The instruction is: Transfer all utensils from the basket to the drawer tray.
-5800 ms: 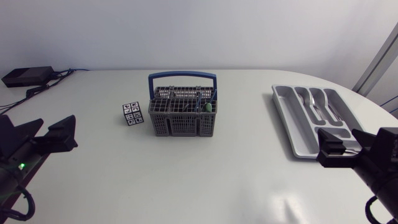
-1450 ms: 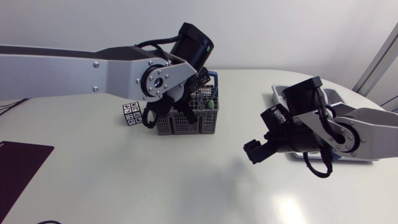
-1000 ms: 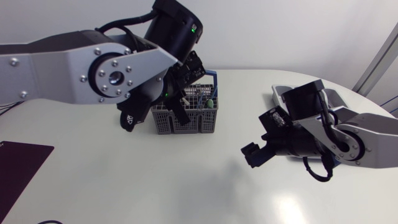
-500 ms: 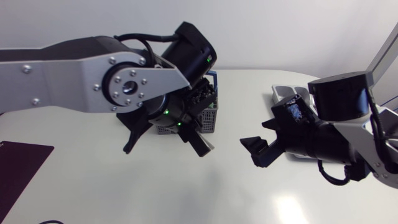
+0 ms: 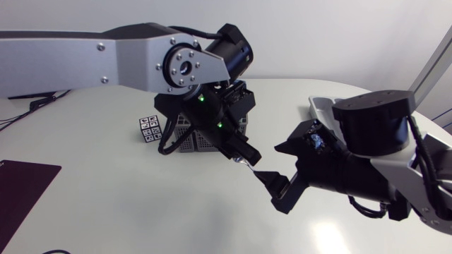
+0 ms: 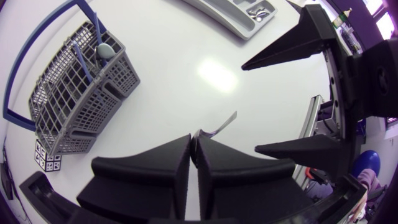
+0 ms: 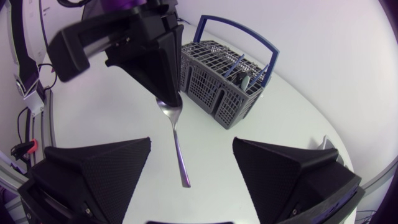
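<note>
My left gripper [image 5: 241, 154] is shut on the bowl end of a metal spoon [image 5: 249, 165], held in the air to the right of the grey basket [image 5: 187, 139]. In the right wrist view the spoon [image 7: 177, 146] hangs from the left gripper [image 7: 166, 93], its handle between the wide-open fingers of my right gripper [image 7: 192, 146], touching neither. The left wrist view shows the spoon [image 6: 216, 128] poking out of the left gripper [image 6: 193, 142], with the right gripper [image 6: 249, 107] open ahead of it. Utensils [image 7: 244, 77] stand in the blue-handled basket [image 7: 217, 87]. The drawer tray [image 5: 319, 107] holds cutlery at the right.
A small cube with black-and-white markings [image 5: 150, 129] sits left of the basket. A dark mat [image 5: 21, 185] lies at the table's front left. My left arm hides much of the basket from above.
My left gripper moved away from the basket and carried the spoon to the right. My right gripper came left to meet it, so its fingers now flank the handle.
</note>
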Robot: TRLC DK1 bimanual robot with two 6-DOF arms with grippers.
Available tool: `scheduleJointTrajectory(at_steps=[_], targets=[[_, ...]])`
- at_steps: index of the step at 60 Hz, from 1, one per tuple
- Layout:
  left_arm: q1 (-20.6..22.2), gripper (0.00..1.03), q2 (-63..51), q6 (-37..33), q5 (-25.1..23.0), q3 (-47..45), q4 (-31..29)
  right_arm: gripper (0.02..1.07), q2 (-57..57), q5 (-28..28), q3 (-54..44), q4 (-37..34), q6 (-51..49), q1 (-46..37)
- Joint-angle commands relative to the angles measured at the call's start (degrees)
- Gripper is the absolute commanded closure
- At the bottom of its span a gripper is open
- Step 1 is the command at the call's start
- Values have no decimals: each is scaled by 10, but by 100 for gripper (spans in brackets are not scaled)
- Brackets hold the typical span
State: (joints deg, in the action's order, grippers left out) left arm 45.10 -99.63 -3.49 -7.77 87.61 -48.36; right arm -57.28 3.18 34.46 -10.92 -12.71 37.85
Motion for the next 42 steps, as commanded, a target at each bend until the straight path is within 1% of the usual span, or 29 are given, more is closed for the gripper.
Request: scheduleJointTrajectory(at_steps=[1, 6, 15, 20, 24, 29, 38, 40, 42], targets=[[-9, 100, -19, 16, -27, 28, -22, 17, -13, -3, -23, 14, -21, 7], [-14, 100, -23, 17, -47, 41, -35, 22, -25, -7, -30, 29, -29, 12], [-19, 100, -28, 17, -71, 54, -52, 22, -39, -19, -40, 46, -46, 28], [-19, 100, -29, 17, -78, 57, -57, 23, -50, -46, -41, 55, -51, 41], [-19, 100, -28, 17, -83, 58, -60, 35, -53, -56, -42, 68, -55, 44], [-19, 100, -29, 17, -83, 58, -62, 45, -53, -56, -41, 74, -60, 45], [-19, 100, -29, 16, -83, 58, -64, 67, -57, -57, -40, 79, -68, 46], [-19, 100, -29, 17, -83, 58, -64, 70, -57, -58, -40, 80, -69, 47], [-19, 100, -29, 17, -84, 59, -65, 70, -59, -58, -41, 80, -71, 48]])
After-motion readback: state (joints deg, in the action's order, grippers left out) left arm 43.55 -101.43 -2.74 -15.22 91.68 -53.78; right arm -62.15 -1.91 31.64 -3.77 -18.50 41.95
